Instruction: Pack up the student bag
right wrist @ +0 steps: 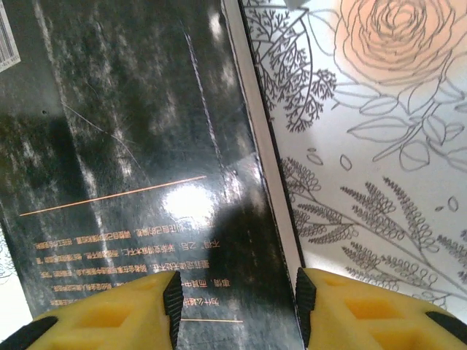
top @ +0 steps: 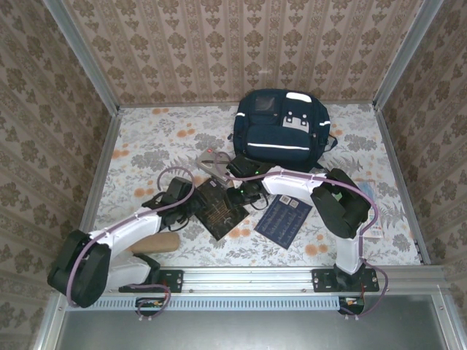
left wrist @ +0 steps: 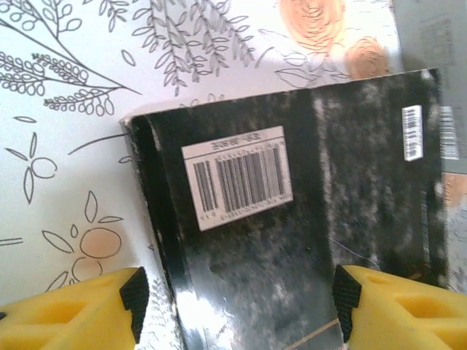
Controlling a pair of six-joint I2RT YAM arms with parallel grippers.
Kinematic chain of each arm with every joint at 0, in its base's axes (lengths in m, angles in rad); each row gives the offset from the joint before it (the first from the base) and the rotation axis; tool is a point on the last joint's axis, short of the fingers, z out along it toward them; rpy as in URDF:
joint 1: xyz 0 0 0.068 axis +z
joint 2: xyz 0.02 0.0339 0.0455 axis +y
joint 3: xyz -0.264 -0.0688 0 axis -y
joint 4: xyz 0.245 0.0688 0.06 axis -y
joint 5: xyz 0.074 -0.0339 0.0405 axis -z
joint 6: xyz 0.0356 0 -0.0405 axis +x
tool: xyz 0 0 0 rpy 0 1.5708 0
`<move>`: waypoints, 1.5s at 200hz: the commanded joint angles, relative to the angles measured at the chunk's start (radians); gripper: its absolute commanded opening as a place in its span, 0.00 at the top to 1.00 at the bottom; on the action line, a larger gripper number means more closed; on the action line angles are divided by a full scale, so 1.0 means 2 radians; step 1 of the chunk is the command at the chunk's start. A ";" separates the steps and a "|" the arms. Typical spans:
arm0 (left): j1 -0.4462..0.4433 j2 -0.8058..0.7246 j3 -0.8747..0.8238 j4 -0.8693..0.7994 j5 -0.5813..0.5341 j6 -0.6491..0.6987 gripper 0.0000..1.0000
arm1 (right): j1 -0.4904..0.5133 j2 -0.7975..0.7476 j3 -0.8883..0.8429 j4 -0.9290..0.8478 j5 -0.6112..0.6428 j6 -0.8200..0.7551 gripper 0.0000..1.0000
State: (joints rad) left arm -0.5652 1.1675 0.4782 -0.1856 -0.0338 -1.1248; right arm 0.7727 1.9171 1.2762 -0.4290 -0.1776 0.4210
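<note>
From above, the student bag [top: 281,127] sits at the far side of the surface [top: 153,138], right of centre, with a black book [top: 219,209] lying nearer. At the left wrist, the left gripper [left wrist: 237,292] is spread wide across the book's edge. At the right wrist, the right gripper [right wrist: 237,299] straddles the page edge, half parted; I cannot tell whether it grips.

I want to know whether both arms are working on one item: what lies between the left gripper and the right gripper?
A black book lies between them in the top view; the wrist views show it beneath the left gripper and the right gripper.
</note>
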 commanded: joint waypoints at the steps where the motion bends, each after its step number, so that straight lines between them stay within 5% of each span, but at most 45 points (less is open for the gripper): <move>1: -0.010 -0.030 -0.017 -0.026 0.013 0.015 0.27 | -0.004 0.000 0.003 0.021 0.019 -0.033 0.50; 37: -0.036 -0.049 -0.046 -0.016 0.010 -0.009 0.25 | -0.007 0.037 0.026 0.015 0.029 -0.054 0.49; 137: -0.056 0.038 -0.071 0.117 0.037 -0.021 0.28 | 0.013 0.061 0.027 0.020 -0.081 -0.006 0.51; 208: -0.050 -0.054 -0.079 0.085 0.019 -0.008 0.30 | 0.014 0.038 0.029 0.035 -0.130 0.020 0.52; 300: -0.018 -0.131 -0.130 0.180 0.073 -0.029 0.35 | 0.020 0.068 0.039 0.051 -0.165 0.056 0.52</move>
State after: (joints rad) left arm -0.6109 0.9585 0.2497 -0.0391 0.0051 -1.1584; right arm 0.7742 2.0228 1.3403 -0.3763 -0.3458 0.4911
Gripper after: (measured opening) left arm 0.659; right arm 0.478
